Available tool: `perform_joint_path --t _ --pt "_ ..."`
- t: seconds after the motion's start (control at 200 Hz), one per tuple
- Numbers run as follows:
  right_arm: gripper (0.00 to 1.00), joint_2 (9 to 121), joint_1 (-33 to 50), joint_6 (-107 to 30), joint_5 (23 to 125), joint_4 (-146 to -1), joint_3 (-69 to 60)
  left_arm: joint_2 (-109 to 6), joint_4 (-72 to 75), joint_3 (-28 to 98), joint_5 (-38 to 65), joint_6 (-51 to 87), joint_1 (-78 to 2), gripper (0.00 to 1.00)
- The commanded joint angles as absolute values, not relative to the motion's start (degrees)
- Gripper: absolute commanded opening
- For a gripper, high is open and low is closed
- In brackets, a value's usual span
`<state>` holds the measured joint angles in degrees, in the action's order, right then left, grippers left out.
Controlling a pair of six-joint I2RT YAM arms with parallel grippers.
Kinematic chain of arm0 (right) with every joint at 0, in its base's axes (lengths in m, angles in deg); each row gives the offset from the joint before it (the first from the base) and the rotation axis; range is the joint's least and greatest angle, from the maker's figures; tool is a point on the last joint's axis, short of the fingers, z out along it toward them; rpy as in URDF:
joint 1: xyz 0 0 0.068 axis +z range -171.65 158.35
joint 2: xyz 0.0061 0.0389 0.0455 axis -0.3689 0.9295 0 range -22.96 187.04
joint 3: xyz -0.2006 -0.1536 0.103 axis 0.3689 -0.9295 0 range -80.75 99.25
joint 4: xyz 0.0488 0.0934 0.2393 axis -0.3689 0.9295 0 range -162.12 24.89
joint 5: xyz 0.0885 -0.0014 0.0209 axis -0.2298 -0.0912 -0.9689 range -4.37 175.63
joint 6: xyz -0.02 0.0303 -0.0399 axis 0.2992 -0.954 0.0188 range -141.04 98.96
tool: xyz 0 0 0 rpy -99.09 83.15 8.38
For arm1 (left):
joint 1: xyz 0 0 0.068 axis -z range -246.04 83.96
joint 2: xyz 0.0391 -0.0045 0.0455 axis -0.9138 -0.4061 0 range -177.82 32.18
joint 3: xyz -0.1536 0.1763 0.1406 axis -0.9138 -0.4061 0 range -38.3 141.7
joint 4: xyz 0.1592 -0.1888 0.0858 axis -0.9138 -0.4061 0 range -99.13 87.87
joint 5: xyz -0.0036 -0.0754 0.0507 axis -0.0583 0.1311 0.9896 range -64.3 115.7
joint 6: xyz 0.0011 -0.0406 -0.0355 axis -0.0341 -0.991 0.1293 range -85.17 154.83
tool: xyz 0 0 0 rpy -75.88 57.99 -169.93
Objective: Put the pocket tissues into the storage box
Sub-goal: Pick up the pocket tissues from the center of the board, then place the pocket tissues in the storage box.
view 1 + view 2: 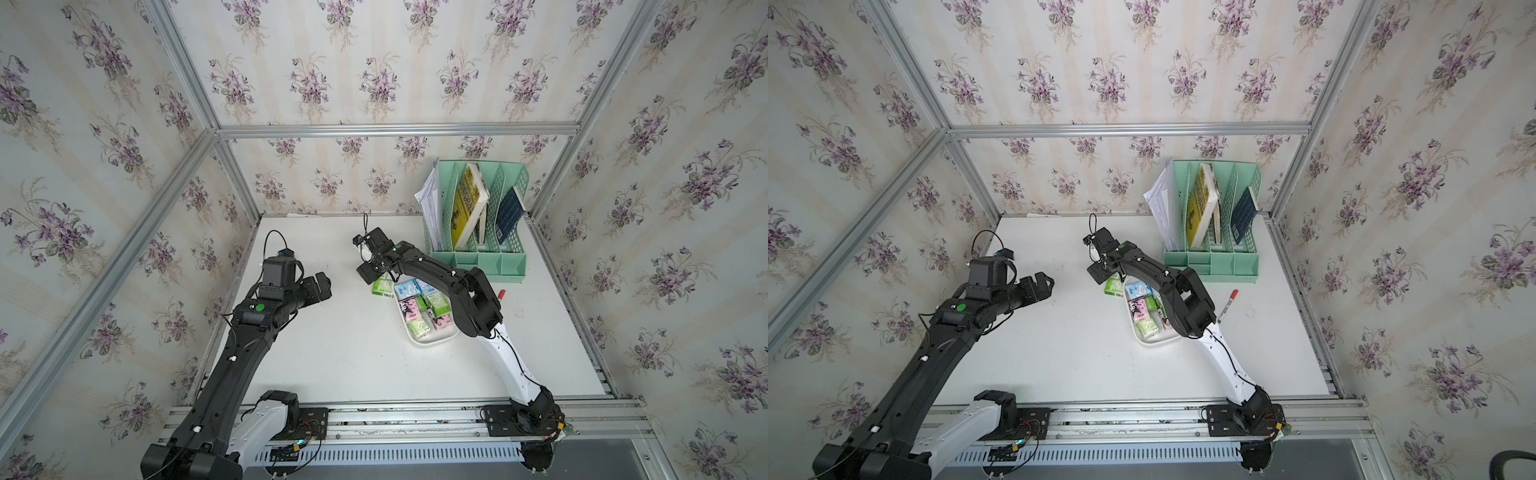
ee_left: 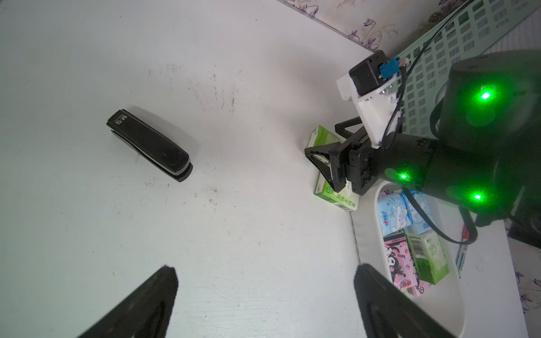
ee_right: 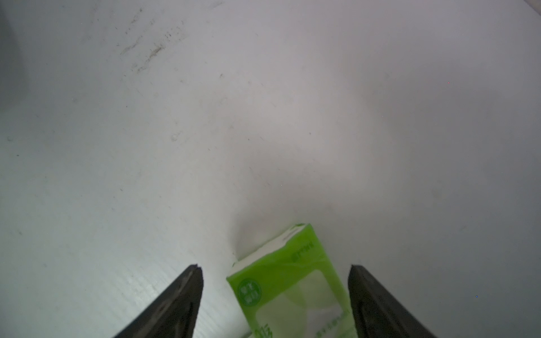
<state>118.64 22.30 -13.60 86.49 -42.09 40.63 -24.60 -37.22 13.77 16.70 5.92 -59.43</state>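
One green-white pack of pocket tissues [image 1: 383,287] [image 1: 1115,286] [image 3: 288,281] lies flat on the white table, just outside the far left corner of the storage box [image 1: 428,343] [image 1: 1152,343] [image 2: 366,234]. My right gripper [image 1: 379,277] [image 1: 1111,276] [image 3: 275,267] hangs open over a second green-white pack just behind this one, a finger on each side with a gap on both. The shallow white box holds several packs [image 1: 419,307] [image 2: 409,234] in blue, pink and green. My left gripper [image 1: 318,286] [image 1: 1042,284] [image 2: 266,267] is open and empty above bare table, left of the box.
A black stapler [image 2: 149,149] lies on the table to the left, showing only in the left wrist view. A mint green file organizer [image 1: 478,257] [image 1: 1212,262] with books stands at the back right. A red-capped marker [image 1: 1227,305] lies right of the box.
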Motion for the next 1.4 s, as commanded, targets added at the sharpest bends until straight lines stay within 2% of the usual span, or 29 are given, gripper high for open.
perform_joint_path --t 0.0,0.105,0.435,0.56,1.034,1.399 --pt "0.82 119.3 22.3 -12.8 88.0 -41.6 41.3 -24.3 -38.1 14.2 16.3 6.8 -59.7 0.99" --pt "0.79 120.2 22.3 -12.2 88.2 -40.6 42.5 -24.1 -38.4 14.3 16.4 7.0 -59.8 0.99" --pt "0.47 120.9 22.3 -12.5 87.7 -39.6 42.6 -23.5 -38.6 14.0 16.2 6.8 -60.1 0.99" --pt "0.40 120.0 22.3 -12.9 86.3 -41.0 42.6 -23.3 -38.6 14.0 16.2 6.8 -60.2 0.99" --pt "0.38 108.2 22.0 -20.0 78.0 -46.2 41.6 -21.9 -39.3 13.7 16.8 6.8 -60.2 0.99" --pt "0.37 76.2 19.5 -29.7 78.9 -52.1 3.7 -22.6 -36.8 12.6 14.7 5.3 -60.2 0.99"
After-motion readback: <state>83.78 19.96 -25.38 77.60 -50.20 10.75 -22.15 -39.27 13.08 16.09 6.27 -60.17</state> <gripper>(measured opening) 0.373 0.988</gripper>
